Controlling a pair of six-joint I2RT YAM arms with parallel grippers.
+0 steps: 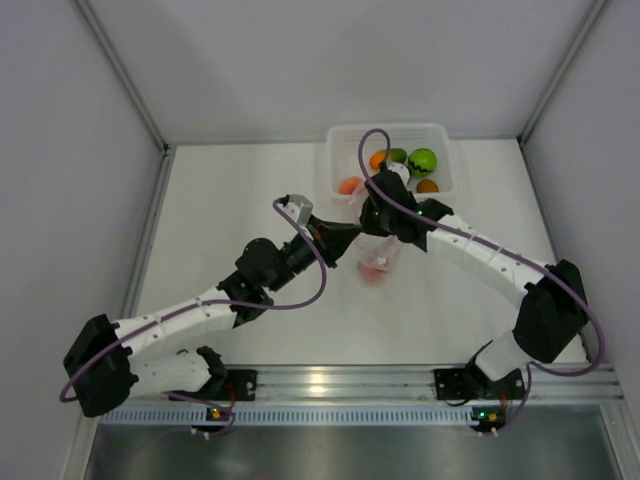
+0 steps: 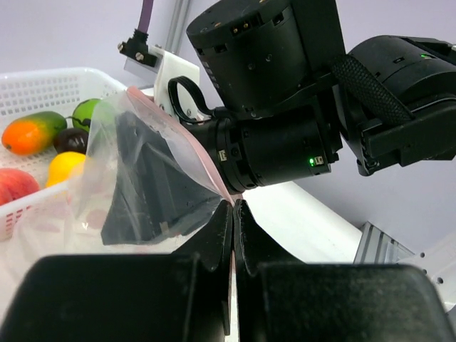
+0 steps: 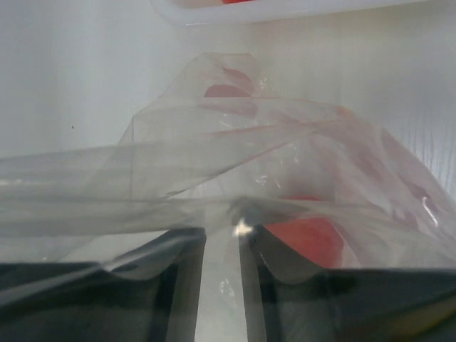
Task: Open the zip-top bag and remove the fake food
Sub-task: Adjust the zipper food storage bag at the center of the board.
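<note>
Item 1: my left gripper [image 2: 233, 217], jaws pressed together, pinching the pink-strip edge of the zip-top bag [image 2: 153, 153].
Item 2: my right gripper [image 3: 222, 285], just beyond, fingers a narrow gap apart under the bag's film. I cannot tell whether they pinch anything.
Item 3: the bag, held up between both grippers over the table [image 1: 230, 220], near the tray, holding one pink-red fruit [image 3: 306, 239].
Item 4: white tray [image 1: 436, 130], farthest, holding other fake food: mango [image 2: 32, 134], green fruit [image 2: 85, 110], dark purple fruit [image 2: 71, 140], yellow fruit [image 2: 64, 165], peach fruit [image 2: 14, 184].
</note>
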